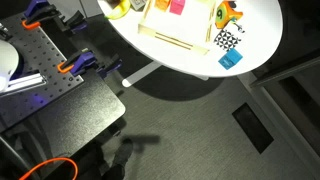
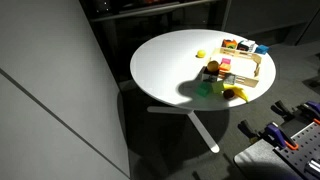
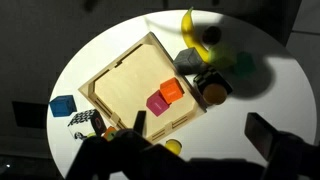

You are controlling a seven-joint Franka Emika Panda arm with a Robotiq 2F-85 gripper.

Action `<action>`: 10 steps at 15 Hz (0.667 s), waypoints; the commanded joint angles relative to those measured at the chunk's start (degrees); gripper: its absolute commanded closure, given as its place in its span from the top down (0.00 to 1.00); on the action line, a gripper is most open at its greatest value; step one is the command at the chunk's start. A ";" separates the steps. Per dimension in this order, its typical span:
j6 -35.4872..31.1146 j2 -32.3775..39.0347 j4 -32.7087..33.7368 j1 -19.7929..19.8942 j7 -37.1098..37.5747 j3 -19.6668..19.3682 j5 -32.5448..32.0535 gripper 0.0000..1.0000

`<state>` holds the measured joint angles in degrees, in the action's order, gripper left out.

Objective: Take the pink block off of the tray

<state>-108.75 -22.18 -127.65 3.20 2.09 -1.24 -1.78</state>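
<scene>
The pink block sits on the pale wooden tray near its lower right corner, touching an orange block. My gripper is open and empty. It hovers high above the table just past that tray corner. One finger shows beside the tray rim and the other far to the right. In both exterior views the tray lies on the round white table, with the pink block on it. The gripper is out of view there.
A blue block and a checkered cube lie on the round white table beside the tray. A banana, a brown ball and a small yellow object lie near the tray's corner. Clamps edge a bench.
</scene>
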 commanded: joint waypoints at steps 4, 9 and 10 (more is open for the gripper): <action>0.01 1.26 1.01 -0.04 0.69 -0.19 -0.05 1.00; -1.26 6.17 3.11 0.36 3.60 0.09 -0.46 1.00; -2.00 7.55 3.62 0.40 4.47 0.20 -0.64 1.00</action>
<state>-110.07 -18.69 -127.10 3.22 3.95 -1.25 -1.78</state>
